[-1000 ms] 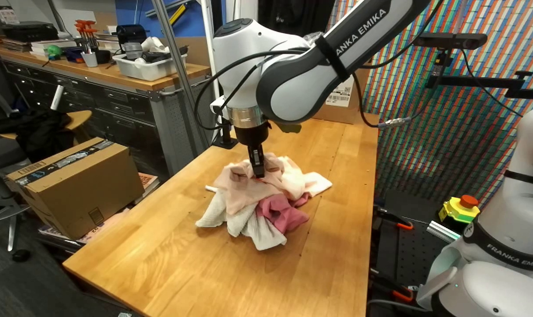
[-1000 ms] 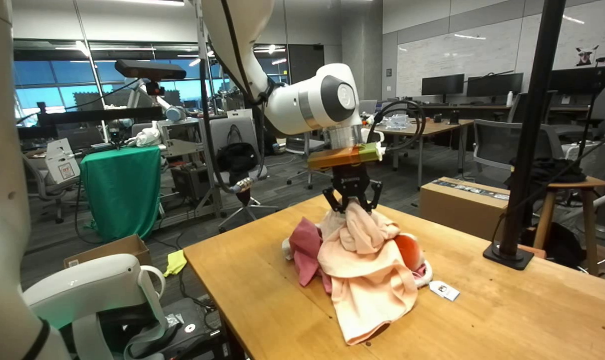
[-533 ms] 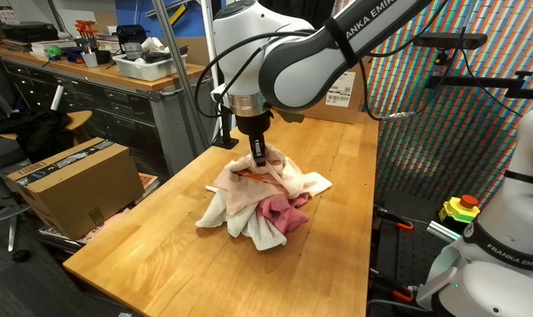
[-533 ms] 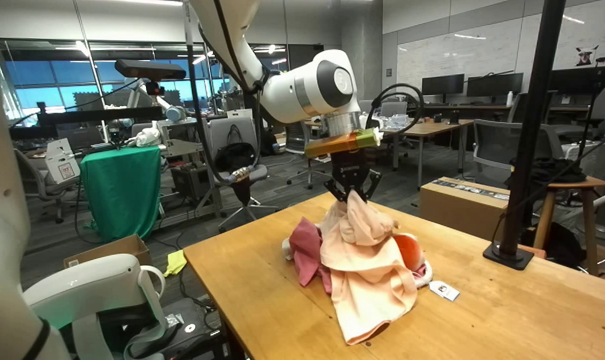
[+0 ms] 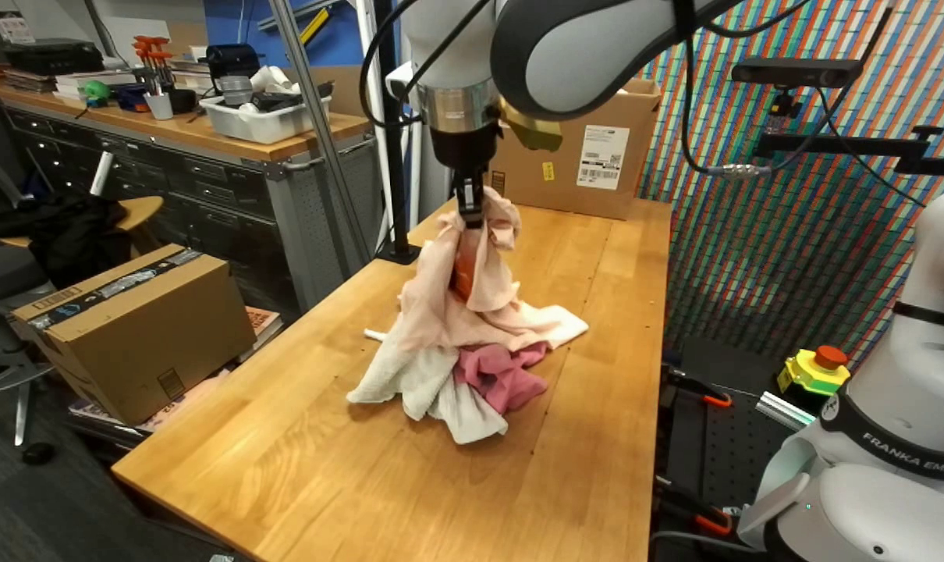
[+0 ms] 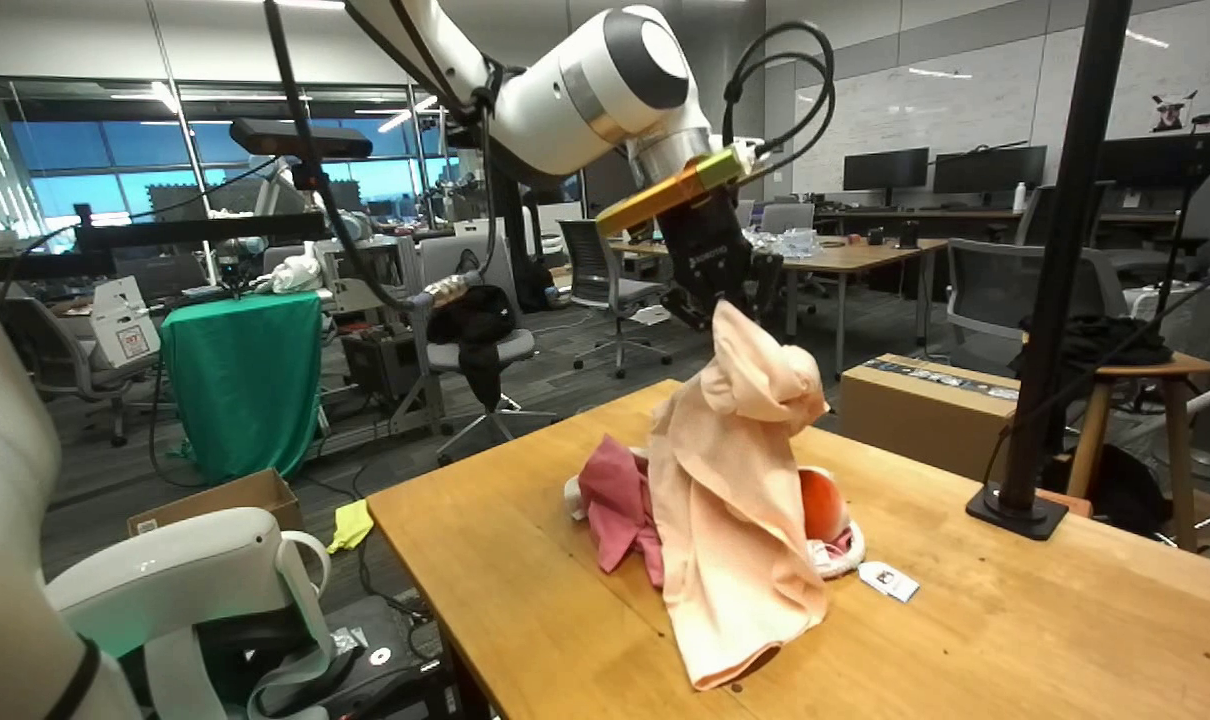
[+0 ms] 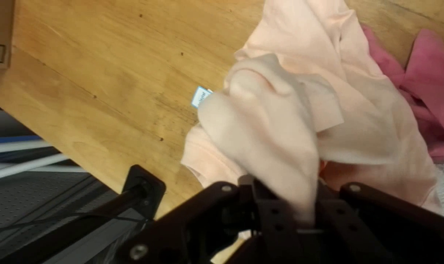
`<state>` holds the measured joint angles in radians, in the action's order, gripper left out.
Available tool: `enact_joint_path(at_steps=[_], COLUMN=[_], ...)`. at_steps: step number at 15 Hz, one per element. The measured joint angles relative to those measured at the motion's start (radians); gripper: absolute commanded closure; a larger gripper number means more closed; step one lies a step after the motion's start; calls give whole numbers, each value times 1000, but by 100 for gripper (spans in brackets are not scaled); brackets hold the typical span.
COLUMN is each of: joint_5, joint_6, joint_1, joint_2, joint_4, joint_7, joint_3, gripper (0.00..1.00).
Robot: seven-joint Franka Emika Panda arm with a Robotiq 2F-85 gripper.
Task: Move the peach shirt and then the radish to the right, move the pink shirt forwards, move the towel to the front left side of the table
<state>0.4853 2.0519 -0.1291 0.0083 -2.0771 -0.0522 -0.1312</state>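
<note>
My gripper (image 5: 470, 218) is shut on a fold of the peach shirt (image 6: 730, 500) and holds it well above the table. The shirt's lower part still lies on the pile; its bunched top also shows in the wrist view (image 7: 266, 121). The pink shirt (image 5: 503, 378) lies crumpled beside it. The white towel (image 5: 441, 398) lies under both shirts. A red-orange rounded thing (image 6: 822, 505), perhaps the radish, is partly covered by the peach shirt. A red-orange patch (image 5: 463, 277) also shows between its folds. In the wrist view, the gripper (image 7: 288, 198) has peach cloth between its fingers.
A white tag (image 6: 888, 580) lies beside the pile on the wooden table (image 5: 347, 484). A black post (image 6: 1030, 470) stands at the table's edge. A cardboard box (image 5: 581, 156) stands at the table's far end.
My gripper has risen and tilted, pulling the peach shirt up into a tall drape. The pink shirt, the towel and the red-orange thing beside the tag have barely moved.
</note>
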Motion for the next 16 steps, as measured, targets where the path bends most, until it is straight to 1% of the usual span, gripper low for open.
enact_joint_path(at_steps=[4,8,12,16], joint_5=[36,87,123,139], joint_6=[-83,-146,-184,-203], joint_1=[7,13,33,87], joint_2=[-102,-178,-210,-226], joint_4=[46,117,162,170], joint_7=[42,93,140,201], joint_3=[0,0,0,21], gripper=[95,95,95,96])
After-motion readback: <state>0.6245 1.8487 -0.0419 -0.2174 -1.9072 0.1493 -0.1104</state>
